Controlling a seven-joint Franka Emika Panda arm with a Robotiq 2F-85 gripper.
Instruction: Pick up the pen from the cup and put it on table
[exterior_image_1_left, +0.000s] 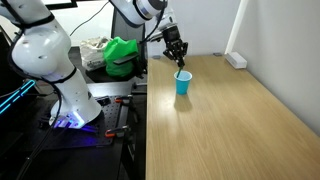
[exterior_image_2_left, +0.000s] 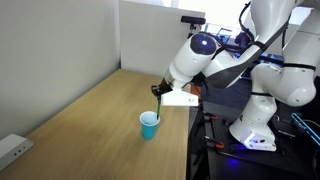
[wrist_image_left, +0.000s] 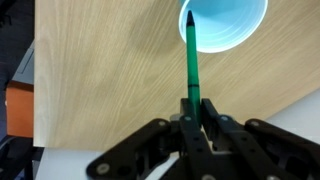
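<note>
Lying leftmost in the wrist view: tabletop (wrist_image_left: 100, 70), light wood grain, bare next to the cup (wrist_image_left: 240, 25); judged roomy enough for a set-down.
Gripper (wrist_image_left: 195, 108): clenched on the upper end of the pen (wrist_image_left: 191, 60), pinching it from both sides; hanging above the cup in both exterior views.
Pen position: green and thin, held at the top, with the lower tip at the left inner edge of the cup mouth; below the rim or just over it, hard to tell.
Long axis: straight out from the gripper toward the cup mouth, in line with the fingers; close to upright, judging by the exterior views.
Cup, rightmost: light blue, upright on the tabletop, directly beyond the pen tip.
Coming move, as a judgement: a pull along the pen's own axis until clear of the rim, then sideways over bare wood; too early a sideways shift likely to tip the cup.
</note>
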